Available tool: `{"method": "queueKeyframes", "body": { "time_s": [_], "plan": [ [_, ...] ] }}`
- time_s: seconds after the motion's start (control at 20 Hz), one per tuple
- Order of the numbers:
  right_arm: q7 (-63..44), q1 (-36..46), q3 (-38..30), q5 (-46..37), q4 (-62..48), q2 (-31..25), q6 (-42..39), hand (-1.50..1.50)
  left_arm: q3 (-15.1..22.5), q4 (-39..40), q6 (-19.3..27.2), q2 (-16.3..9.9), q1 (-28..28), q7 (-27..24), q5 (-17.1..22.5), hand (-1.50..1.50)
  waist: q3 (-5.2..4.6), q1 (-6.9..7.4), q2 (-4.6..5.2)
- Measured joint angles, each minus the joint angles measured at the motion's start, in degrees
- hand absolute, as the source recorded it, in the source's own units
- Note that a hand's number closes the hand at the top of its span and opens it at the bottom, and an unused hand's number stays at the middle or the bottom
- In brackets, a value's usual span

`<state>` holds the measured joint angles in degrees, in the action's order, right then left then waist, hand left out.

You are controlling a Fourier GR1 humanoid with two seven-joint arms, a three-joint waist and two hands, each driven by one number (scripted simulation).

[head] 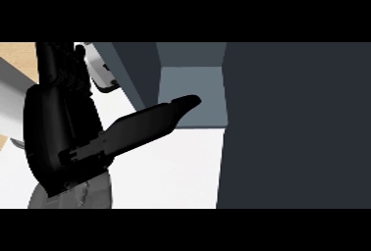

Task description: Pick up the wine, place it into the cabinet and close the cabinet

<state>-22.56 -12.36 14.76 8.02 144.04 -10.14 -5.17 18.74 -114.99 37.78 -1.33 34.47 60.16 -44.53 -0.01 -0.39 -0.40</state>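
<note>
White worktop fills the lower middle of your view, and a dark cabinet door covers the whole right side. Between the door and a grey side wall you see the open cabinet with its pale blue-grey inside. Your left hand stands large at the left, above the worktop's left edge. Its fingers go straight up and lie close together, and the thumb stretches out straight to the cabinet opening; nothing is pinched. You cannot find the wine in this view. A small white and grey object shows behind the fingers, but you cannot tell what it is.
</note>
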Motion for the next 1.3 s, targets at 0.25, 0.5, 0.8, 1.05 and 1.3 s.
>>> {"method": "queueKeyframes", "body": {
  "time_s": [0.25,0.5,0.8,1.05,1.3],
  "plan": [
    [-1.52,1.62,0.97,-0.53,0.14,0.46,1.2,-1.5,-2.09,-4.61,-2.82,-2.19,-3.54,0.52,-0.25,-1.5,-0.02,0.19,0.01],
    [-1.41,1.02,1.53,-0.78,0.3,0.59,1.34,-1.5,-5.01,-9.12,-5.78,-4.73,-7.05,0.74,1.12,-1.5,-0.01,0.03,0.01],
    [-0.72,0.87,1.9,-1.13,0.2,0.51,0.99,-1.5,-7.73,-11.66,-6.99,-5.82,-11.65,-0.61,3.11,-1.5,-0.01,-0.03,0.12],
    [-1.98,2.17,1.39,-1.11,0.36,0.43,1.36,-1.5,-9.54,-14.13,-7.19,-6.94,-17.65,-2.65,5.99,-1.5,-0.04,-0.02,0.16],
    [-2.58,3.06,2.57,-1.42,0.28,1.04,2.06,-1.5,-11.3,-14.89,-6.83,-7.1,-22.72,-5.28,9.7,-1.5,-0.06,-0.06,0.17]
  ]
}}
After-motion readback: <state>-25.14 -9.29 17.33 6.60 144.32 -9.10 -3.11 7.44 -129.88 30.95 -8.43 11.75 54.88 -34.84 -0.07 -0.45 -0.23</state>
